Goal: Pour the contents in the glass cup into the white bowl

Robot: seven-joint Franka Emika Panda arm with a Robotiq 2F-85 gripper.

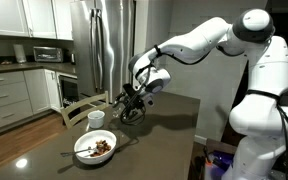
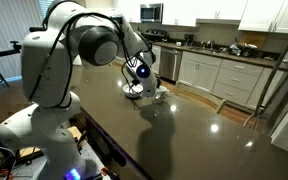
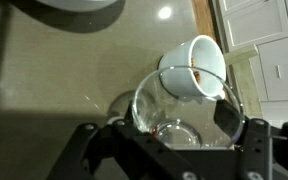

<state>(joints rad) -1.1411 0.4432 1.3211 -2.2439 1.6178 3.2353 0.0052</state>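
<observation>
Straddling the glass cup (image 3: 179,108), your claw (image 3: 172,130) stood with its fingers spread wide to either side of it in the wrist view; the pads pressed the glass. The cup was held tilted in the air above the dark desk (image 1: 159,140), clear through to its base. Just beyond it was a white mug (image 3: 192,66). Well apart in an exterior view, the white bowl (image 1: 80,150) held the brown contents (image 1: 101,147).
</observation>
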